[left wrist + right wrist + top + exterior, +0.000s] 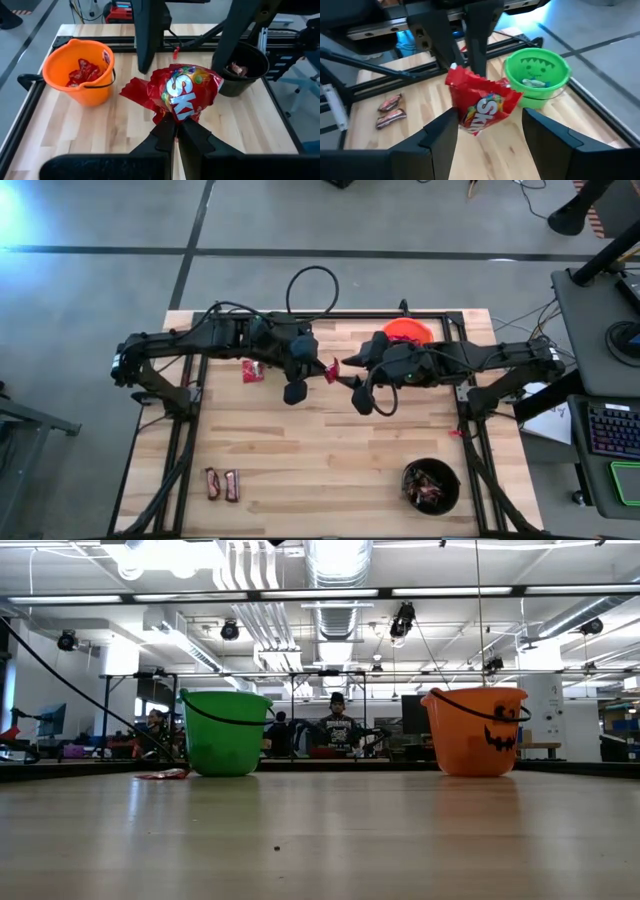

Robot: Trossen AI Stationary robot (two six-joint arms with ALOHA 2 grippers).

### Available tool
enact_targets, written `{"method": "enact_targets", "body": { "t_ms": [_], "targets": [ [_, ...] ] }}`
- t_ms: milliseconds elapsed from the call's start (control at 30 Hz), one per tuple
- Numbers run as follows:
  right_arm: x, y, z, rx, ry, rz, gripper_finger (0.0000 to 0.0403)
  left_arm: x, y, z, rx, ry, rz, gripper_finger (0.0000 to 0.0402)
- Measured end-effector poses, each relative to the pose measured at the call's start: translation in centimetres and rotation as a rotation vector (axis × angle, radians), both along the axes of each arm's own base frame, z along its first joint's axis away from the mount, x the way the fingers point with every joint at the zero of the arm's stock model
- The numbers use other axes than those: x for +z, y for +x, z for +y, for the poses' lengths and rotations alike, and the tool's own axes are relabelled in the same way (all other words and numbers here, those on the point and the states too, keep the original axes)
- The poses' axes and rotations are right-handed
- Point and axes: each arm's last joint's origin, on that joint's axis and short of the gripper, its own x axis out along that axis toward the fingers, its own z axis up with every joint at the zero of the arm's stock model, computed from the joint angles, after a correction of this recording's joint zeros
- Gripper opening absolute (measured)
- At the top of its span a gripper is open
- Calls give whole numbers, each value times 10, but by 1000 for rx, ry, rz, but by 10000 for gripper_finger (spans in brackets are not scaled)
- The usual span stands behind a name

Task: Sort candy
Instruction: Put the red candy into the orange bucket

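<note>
A red candy packet hangs in the air over the middle of the table, with my left gripper shut on it. My right gripper faces it from the table's right, open, one finger on each side of the packet; I cannot tell whether they touch it. In the high view both grippers meet at the packet. Another red packet lies flat on the table under the left arm. Two dark brown bars lie near the front left. My left gripper pinches the crumpled end of the packet between its two fingers. The fingers come from the table's left, slanting downward. The packet stands out beyond the fingertips, lifted clear of the table, its printed face toward the left wrist camera.
An orange bucket holding red packets stands at the far right under the right arm. A green bucket with a light-blue bar stands at the far left. A black bucket with dark candy is at the front right.
</note>
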Motion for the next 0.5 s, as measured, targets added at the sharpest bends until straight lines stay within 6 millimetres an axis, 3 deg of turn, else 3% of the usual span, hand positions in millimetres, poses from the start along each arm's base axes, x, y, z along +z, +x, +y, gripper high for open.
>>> {"method": "enact_targets", "body": {
  "t_ms": [500],
  "targets": [
    [1, 2, -5, 6, 9, -19, 210, -2, 8, 3, -25, 6, -28, 0]
  ]
}}
